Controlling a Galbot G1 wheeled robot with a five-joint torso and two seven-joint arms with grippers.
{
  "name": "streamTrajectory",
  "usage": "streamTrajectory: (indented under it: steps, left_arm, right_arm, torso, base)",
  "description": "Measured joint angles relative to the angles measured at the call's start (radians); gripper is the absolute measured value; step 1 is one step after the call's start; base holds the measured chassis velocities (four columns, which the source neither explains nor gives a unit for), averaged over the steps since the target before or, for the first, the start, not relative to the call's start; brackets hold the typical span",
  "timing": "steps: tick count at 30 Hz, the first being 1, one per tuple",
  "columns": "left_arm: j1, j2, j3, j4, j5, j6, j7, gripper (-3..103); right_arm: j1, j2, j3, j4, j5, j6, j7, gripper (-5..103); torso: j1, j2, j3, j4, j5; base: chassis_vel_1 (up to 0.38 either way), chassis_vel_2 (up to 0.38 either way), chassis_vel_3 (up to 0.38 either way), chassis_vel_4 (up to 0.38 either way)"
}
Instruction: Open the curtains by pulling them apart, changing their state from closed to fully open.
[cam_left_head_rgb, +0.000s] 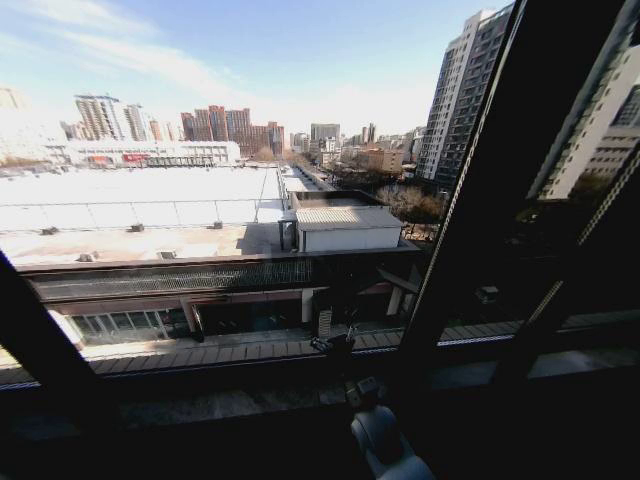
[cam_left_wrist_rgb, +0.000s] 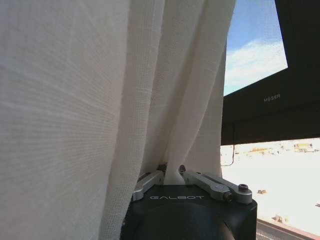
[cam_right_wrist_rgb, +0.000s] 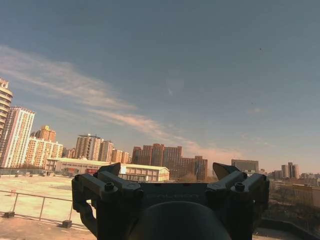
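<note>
The sheer white curtains (cam_left_wrist_rgb: 100, 100) hang in vertical pleats close in front of the left wrist view. My left gripper (cam_left_wrist_rgb: 172, 171) is shut on a fold of that fabric, which rises from between its fingertips. Past the panel's edge, bare window glass and sky show. In the right wrist view my right gripper (cam_right_wrist_rgb: 167, 172) stands open with nothing between its fingers (cam_right_wrist_rgb: 111, 170), facing the glass and the city outside. In the head view the right arm (cam_left_head_rgb: 385, 440) rises from the bottom edge, its gripper (cam_left_head_rgb: 335, 345) near the sill.
A dark window frame (cam_left_wrist_rgb: 260, 105) borders the glass beside the curtain. In the head view, dark slanted mullions (cam_left_head_rgb: 480, 200) cross the pane on the right and at the lower left (cam_left_head_rgb: 40, 340). A dark sill (cam_left_head_rgb: 200, 400) runs below.
</note>
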Motion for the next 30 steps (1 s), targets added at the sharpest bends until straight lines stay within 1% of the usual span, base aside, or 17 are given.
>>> streamTrajectory:
  steps: [5, 7, 8, 9, 12, 13, 15, 17, 19, 21, 22, 23, 24, 26, 27, 28, 30]
  left_arm:
    - [0.001, -0.018, 0.018, -0.045, 0.001, -0.002, 0.025, 0]
    - [0.006, -0.036, 0.026, -0.090, -0.007, 0.013, 0.043, 0]
    - [0.013, -0.044, 0.030, -0.116, -0.013, 0.025, 0.055, -3]
    - [0.013, -0.044, 0.030, -0.116, -0.013, 0.025, 0.055, -3]
    - [0.050, -0.095, 0.053, -0.233, -0.005, 0.070, 0.108, 12]
    - [0.050, -0.095, 0.053, -0.233, -0.005, 0.070, 0.108, 12]
    - [0.069, -0.146, 0.069, -0.313, 0.042, 0.081, 0.123, 23]
    - [0.085, -0.187, 0.084, -0.377, 0.076, 0.087, 0.124, 33]
    - [0.092, -0.202, 0.090, -0.399, 0.092, 0.086, 0.122, 33]
    - [0.108, -0.246, 0.111, -0.457, 0.144, 0.078, 0.110, 44]
    - [0.109, -0.256, 0.120, -0.469, 0.155, 0.075, 0.108, 44]
    - [0.109, -0.271, 0.142, -0.489, 0.171, 0.073, 0.103, 50]
    - [0.109, -0.271, 0.142, -0.489, 0.171, 0.073, 0.103, 50]
    - [0.103, -0.285, 0.188, -0.511, 0.184, 0.072, 0.102, 61]
    - [0.098, -0.290, 0.215, -0.522, 0.185, 0.072, 0.102, 61]
    - [0.097, -0.298, 0.252, -0.540, 0.181, 0.070, 0.103, 66]
    - [0.108, -0.312, 0.286, -0.568, 0.169, 0.061, 0.109, 77]
  right_arm:
    - [0.000, 0.000, 0.000, 0.000, 0.000, 0.000, 0.000, 100]
    - [0.000, 0.000, 0.000, 0.000, 0.000, 0.000, 0.000, 100]
    - [0.000, 0.000, 0.000, 0.000, 0.000, 0.000, 0.000, 100]
    - [0.000, 0.000, 0.000, 0.000, 0.000, 0.000, 0.000, 100]
    - [0.000, 0.000, 0.000, 0.000, 0.000, 0.000, 0.000, 100]
    - [0.000, 0.000, 0.000, 0.000, 0.000, 0.000, 0.000, 100]
    - [0.000, 0.000, 0.000, 0.000, 0.000, 0.000, 0.000, 100]
    - [0.000, 0.000, 0.000, 0.000, 0.000, 0.000, 0.000, 100]
    - [0.000, 0.000, 0.000, 0.000, 0.000, 0.000, 0.000, 100]
    - [0.000, 0.000, 0.000, 0.000, 0.000, 0.000, 0.000, 100]
    - [0.000, 0.000, 0.000, 0.000, 0.000, 0.000, 0.000, 100]
    - [0.000, 0.000, 0.000, 0.000, 0.000, 0.000, 0.000, 100]
    - [0.000, 0.000, 0.000, 0.000, 0.000, 0.000, 0.000, 100]
    - [0.000, 0.000, 0.000, 0.000, 0.000, 0.000, 0.000, 100]
    - [0.000, 0.000, 0.000, 0.000, 0.000, 0.000, 0.000, 100]
    - [0.000, 0.000, 0.000, 0.000, 0.000, 0.000, 0.000, 100]
    - [0.000, 0.000, 0.000, 0.000, 0.000, 0.000, 0.000, 100]
  torso:
    - [0.000, 0.000, 0.000, 0.0000, 0.0001]
    - [0.000, 0.000, 0.000, -0.0005, 0.0001]
    - [0.000, 0.000, 0.000, -0.0004, 0.0001]
    - [0.000, 0.000, 0.000, -0.0004, 0.0001]
    - [0.000, 0.000, 0.000, -0.0001, 0.0002]
    - [0.000, 0.000, 0.000, -0.0001, 0.0002]
    - [0.000, 0.000, 0.000, -0.0002, 0.0003]
    - [0.000, 0.000, 0.000, -0.0001, 0.0004]
    - [0.000, 0.000, 0.000, -0.0002, 0.0003]
    - [0.000, 0.000, 0.000, 0.0000, 0.0005]
    - [0.000, 0.000, 0.000, 0.0003, 0.0004]
    - [0.000, 0.000, 0.000, 0.0004, 0.0005]
    - [0.000, 0.000, 0.000, 0.0004, 0.0005]
    - [0.000, 0.000, 0.000, 0.0001, 0.0004]
    - [0.000, 0.000, 0.000, -0.0006, 0.0004]
    - [0.000, 0.000, 0.000, -0.0009, 0.0004]
    - [0.000, 0.000, 0.000, -0.0003, 0.0003]
  base:
    - [0.000, 0.000, 0.000, 0.000]
    - [0.000, 0.000, 0.000, 0.000]
    - [0.000, 0.000, 0.000, 0.000]
    - [0.000, 0.000, 0.000, 0.000]
    - [0.000, 0.000, 0.000, 0.000]
    - [0.000, 0.000, 0.000, 0.000]
    - [0.000, 0.000, 0.000, 0.000]
    - [0.000, 0.000, 0.000, 0.000]
    - [0.000, 0.000, 0.000, 0.000]
    - [0.000, 0.000, 0.000, 0.000]
    - [0.000, 0.000, 0.000, 0.000]
    - [0.000, 0.000, 0.000, 0.000]
    - [0.000, 0.000, 0.000, 0.000]
    - [0.000, 0.000, 0.000, 0.000]
    - [0.000, 0.000, 0.000, 0.000]
    - [0.000, 0.000, 0.000, 0.000]
    - [0.000, 0.000, 0.000, 0.000]
